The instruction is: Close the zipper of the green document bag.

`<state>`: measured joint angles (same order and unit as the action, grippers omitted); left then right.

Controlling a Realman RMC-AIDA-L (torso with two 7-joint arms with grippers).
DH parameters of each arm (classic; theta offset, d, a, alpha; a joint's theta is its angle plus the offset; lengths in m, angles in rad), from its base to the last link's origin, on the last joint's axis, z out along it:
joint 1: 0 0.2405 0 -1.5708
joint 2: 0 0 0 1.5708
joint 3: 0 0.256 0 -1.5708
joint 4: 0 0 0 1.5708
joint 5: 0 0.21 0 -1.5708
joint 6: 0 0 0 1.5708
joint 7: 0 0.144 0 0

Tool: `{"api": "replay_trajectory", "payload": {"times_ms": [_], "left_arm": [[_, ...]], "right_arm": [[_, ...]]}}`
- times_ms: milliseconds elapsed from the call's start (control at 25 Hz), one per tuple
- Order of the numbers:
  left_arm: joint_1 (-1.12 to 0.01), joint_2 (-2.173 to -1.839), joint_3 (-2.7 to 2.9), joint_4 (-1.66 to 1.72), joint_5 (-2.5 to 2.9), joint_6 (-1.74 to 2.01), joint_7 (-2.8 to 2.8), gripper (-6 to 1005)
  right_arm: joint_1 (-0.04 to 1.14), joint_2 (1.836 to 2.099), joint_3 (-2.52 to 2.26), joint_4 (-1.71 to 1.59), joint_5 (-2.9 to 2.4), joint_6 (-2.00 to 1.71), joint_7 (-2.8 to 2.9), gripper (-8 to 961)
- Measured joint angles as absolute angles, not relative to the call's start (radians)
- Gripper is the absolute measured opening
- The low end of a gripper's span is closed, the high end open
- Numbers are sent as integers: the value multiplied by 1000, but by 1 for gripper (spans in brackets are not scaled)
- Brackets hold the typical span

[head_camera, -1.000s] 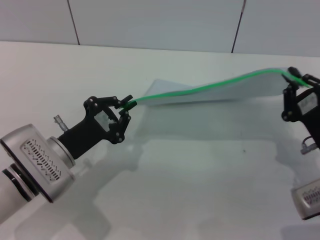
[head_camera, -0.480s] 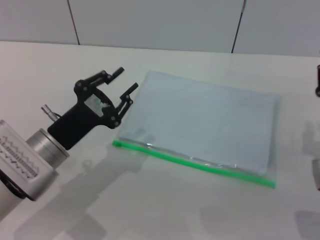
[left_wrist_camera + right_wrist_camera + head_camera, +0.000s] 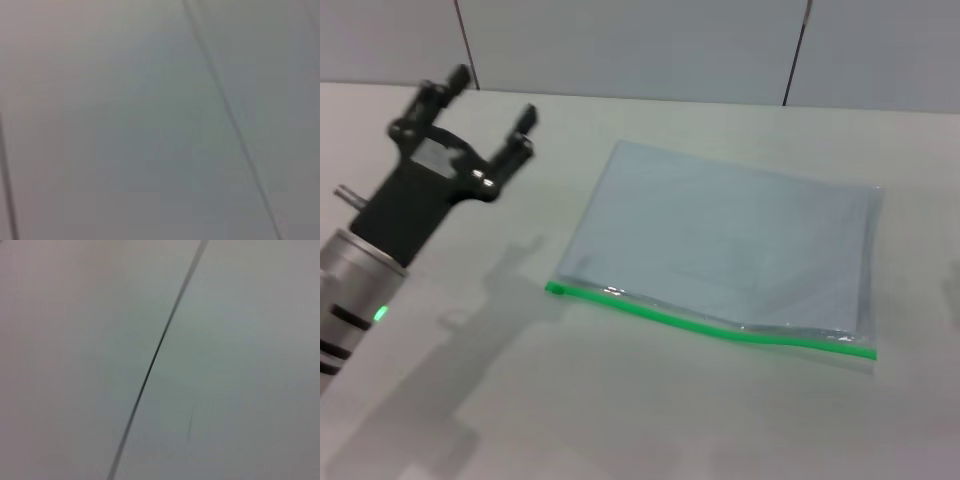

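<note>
The green document bag (image 3: 720, 245) lies flat on the white table in the head view, a pale translucent pouch. Its zipper (image 3: 710, 320) runs as a bright green strip along the edge nearest me, from the left corner to the right corner. I cannot make out the slider tab. My left gripper (image 3: 492, 107) is raised to the left of the bag, well apart from it, open and holding nothing. The right gripper is out of view. Both wrist views show only grey wall panels with dark seams.
The white table (image 3: 620, 420) spreads all around the bag. A panelled grey wall (image 3: 640, 45) rises behind the table's far edge.
The bag was held up by its green edge between both grippers, then released and now lies flat. My left gripper opened and rose up and to the left; the right arm left the view.
</note>
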<state>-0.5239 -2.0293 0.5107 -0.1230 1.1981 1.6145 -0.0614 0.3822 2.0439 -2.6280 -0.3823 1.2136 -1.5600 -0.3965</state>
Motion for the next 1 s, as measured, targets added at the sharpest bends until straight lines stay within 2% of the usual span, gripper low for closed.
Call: {"api": "replay_trajectory", "payload": {"times_ms": [80,240,480,1000], "left_arm": [[-514,-2028,507,-108,1170,1625,-114,680],[-490,-2028,506,-62,1130,1638,-267,762],[-486,-2021,507,-40,1118,1640,-390,779],[-485,-2025,507,-32,1117,1648,-399,775]], "right_arm": [[383,2041,-2651,-375,1209,-1577,-274,648],[401,2039,-2704,-358,1202,-1603,-110,830],[429,2040,-2745,-361,1189,-1610,-94,884],[446,2041,-2775,-369,1190,-1611,-90,882]]}}
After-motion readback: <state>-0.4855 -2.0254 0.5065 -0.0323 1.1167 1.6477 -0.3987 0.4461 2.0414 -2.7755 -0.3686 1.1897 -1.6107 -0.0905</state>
